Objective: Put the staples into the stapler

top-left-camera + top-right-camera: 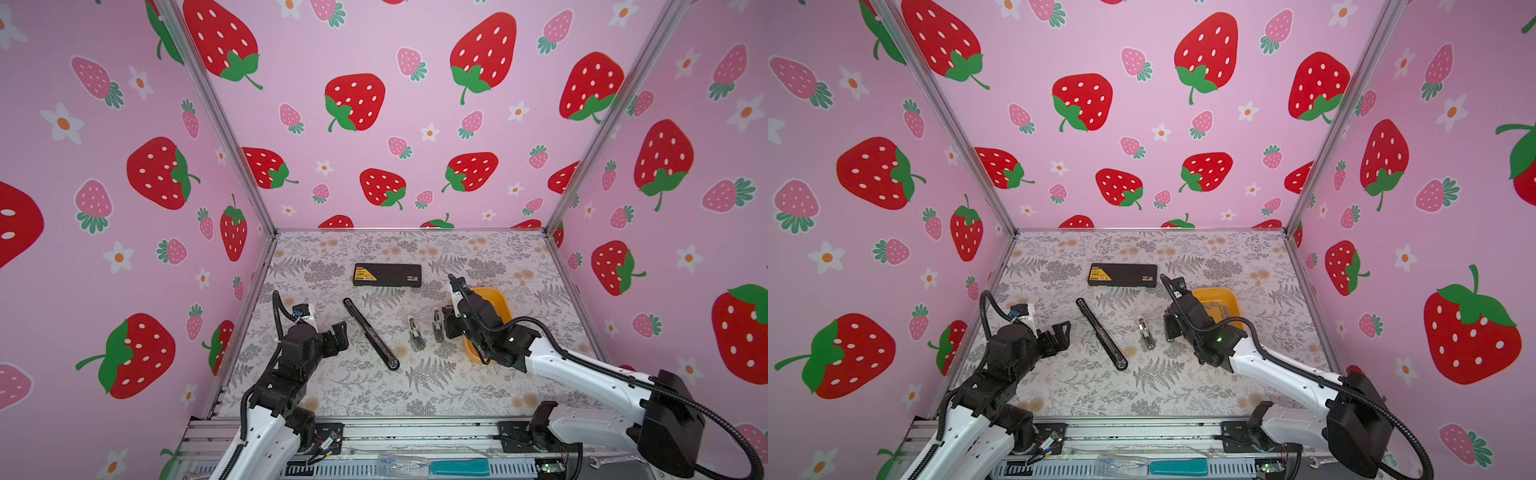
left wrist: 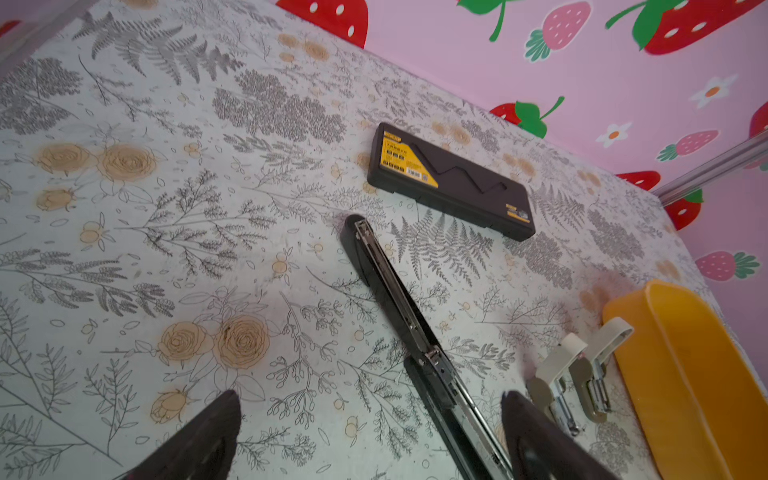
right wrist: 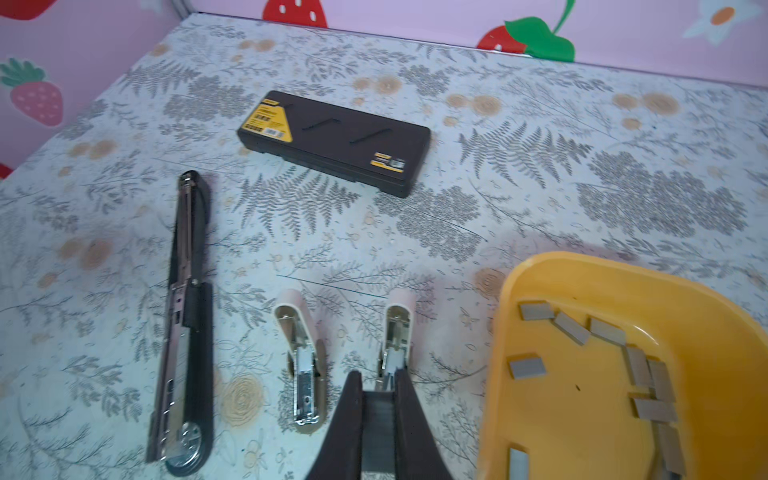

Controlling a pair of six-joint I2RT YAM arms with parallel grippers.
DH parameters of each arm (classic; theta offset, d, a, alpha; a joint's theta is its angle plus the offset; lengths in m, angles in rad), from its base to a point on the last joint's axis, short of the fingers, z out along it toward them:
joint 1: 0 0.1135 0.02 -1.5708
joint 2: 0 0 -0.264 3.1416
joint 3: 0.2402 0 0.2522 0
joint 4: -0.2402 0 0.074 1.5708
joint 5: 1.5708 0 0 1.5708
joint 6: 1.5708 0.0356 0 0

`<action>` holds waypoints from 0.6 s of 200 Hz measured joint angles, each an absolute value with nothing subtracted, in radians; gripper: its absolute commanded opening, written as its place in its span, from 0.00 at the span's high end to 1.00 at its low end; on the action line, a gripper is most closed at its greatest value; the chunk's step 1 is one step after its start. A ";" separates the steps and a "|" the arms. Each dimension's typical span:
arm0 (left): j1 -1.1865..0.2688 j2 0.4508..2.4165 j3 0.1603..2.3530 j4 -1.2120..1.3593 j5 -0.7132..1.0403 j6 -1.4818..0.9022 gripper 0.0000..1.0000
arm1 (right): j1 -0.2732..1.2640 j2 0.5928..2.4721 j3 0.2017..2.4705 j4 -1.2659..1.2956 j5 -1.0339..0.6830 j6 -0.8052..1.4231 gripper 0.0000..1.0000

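Bench [image 1: 415, 386] carries all items. Tray [image 3: 582, 282], yellow, holds loose staples [image 3: 640, 365]. Left end effector [image 2: 370, 395]: spread wide, empty, near long black stapler [image 2: 395, 299]. Right end effector [image 3: 377, 374]: clamped on what looks like one grey strip [image 3: 378, 419], still high between tray and open channel of small stapler [image 3: 395, 332] nearer tray. Step judged: carrying strip from tray toward small staplers. Align strip lengthwise with channel, legs down, lower slowly; let go only once seated. Risk: strip tilts, jams on channel wall, or snaps. Left end effector could steady stapler base.
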State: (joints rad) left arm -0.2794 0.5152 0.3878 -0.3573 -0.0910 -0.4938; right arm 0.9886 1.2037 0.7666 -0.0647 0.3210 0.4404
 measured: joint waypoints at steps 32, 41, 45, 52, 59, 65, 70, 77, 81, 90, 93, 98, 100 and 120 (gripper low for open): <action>-0.279 0.511 0.328 -0.391 -0.075 -0.494 0.01 | 1.085 1.277 0.783 0.021 0.310 0.413 0.88; -0.279 0.496 0.321 -0.394 -0.067 -0.493 0.01 | 1.103 1.300 0.783 0.045 0.299 0.409 0.89; -0.279 0.485 0.318 -0.393 -0.066 -0.493 0.01 | 1.107 1.307 0.783 0.051 0.296 0.407 0.89; -0.279 0.468 0.315 -0.395 -0.062 -0.494 0.01 | 1.114 1.322 0.783 0.065 0.289 0.404 0.90; -0.279 0.448 0.313 -0.394 -0.060 -0.494 0.01 | 1.121 1.336 0.783 0.076 0.285 0.402 0.91; -0.279 0.427 0.311 -0.394 -0.060 -0.494 0.01 | 1.126 1.345 0.783 0.084 0.282 0.398 0.90; -0.279 0.412 0.310 -0.394 -0.059 -0.494 0.01 | 1.130 1.353 0.783 0.092 0.279 0.397 0.90; -0.279 0.391 0.307 -0.394 -0.060 -0.494 0.01 | 1.134 1.363 0.783 0.102 0.277 0.396 0.90; -0.279 0.381 0.305 -0.394 -0.059 -0.494 0.01 | 1.136 1.368 0.783 0.108 0.277 0.395 0.90; -0.279 0.361 0.301 -0.397 -0.060 -0.495 0.01 | 1.140 1.378 0.783 0.126 0.273 0.394 0.90; -0.279 0.356 0.301 -0.398 -0.059 -0.495 0.01 | 1.143 1.383 0.783 0.131 0.271 0.394 0.91; -0.279 0.349 0.300 -0.400 -0.060 -0.495 0.01 | 1.146 1.388 0.784 0.139 0.270 0.394 0.91; -0.279 0.345 0.300 -0.401 -0.060 -0.495 0.01 | 1.148 1.392 0.784 0.142 0.268 0.394 0.90; -0.279 0.323 0.294 -0.405 -0.060 -0.495 0.01 | 1.164 1.431 0.801 0.165 0.260 0.392 0.91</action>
